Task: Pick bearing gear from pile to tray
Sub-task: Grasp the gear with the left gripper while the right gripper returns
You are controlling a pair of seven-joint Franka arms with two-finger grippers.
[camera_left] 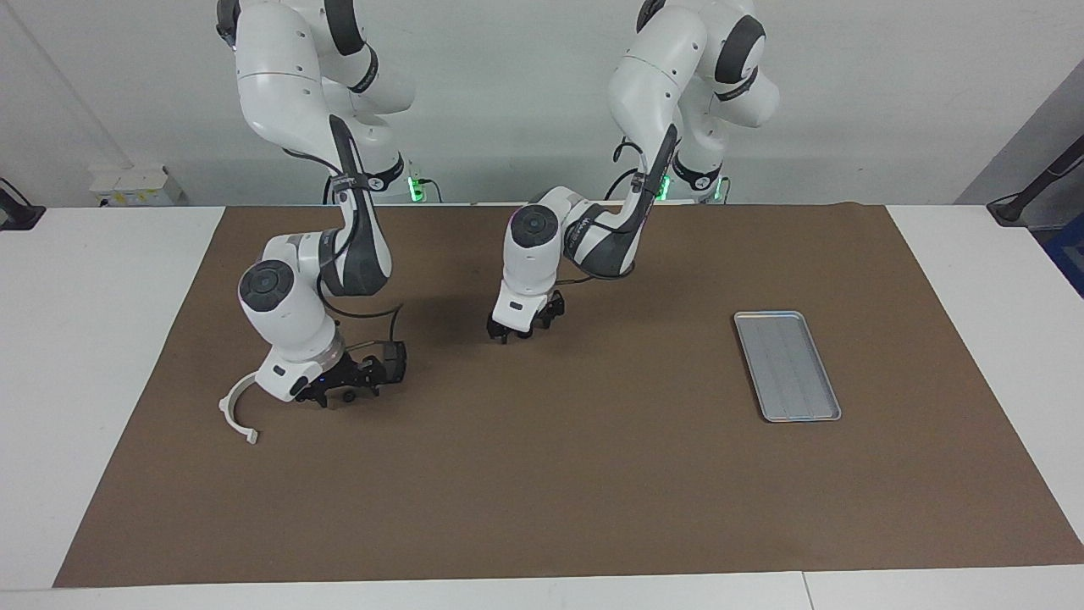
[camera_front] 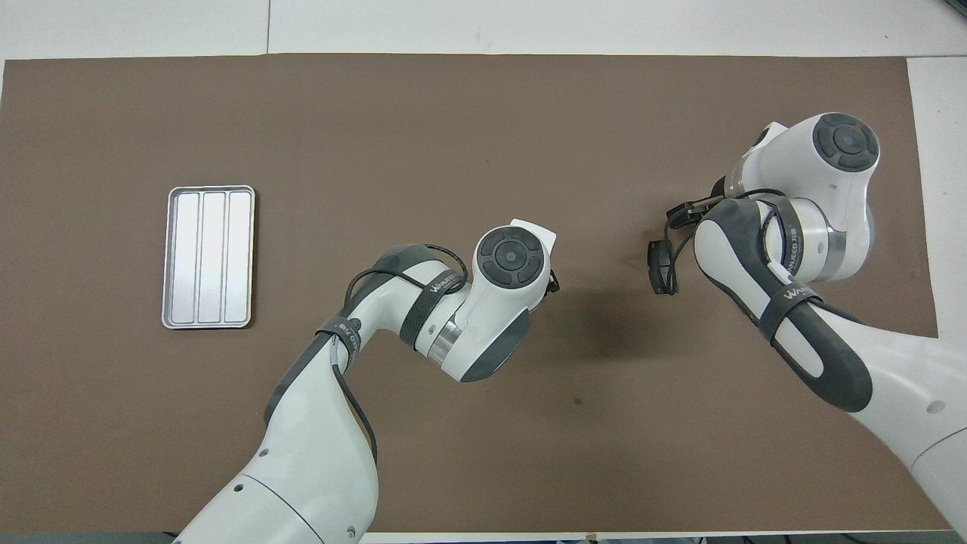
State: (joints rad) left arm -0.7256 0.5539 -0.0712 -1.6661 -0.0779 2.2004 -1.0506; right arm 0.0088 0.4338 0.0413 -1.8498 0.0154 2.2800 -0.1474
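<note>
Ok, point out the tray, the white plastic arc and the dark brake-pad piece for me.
tray [camera_left: 826, 413]: facing view, on the rim at its corner farthest from the robots.
white plastic arc [camera_left: 230, 415]: facing view, on the curved middle of the arc.
dark brake-pad piece [camera_front: 659, 264]: overhead view, on its visible flat face.

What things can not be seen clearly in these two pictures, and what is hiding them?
- Right gripper: overhead view, covered by its own arm; the small black round part under it is too small in the facing view to tell if touched.
- Left gripper: overhead view, hidden under its wrist; facing view, whatever lies beneath it is hidden.
- Dark grey pad: partly covered by the right arm's cable.
- White curved arc: overhead view, hidden by the right arm.
</note>
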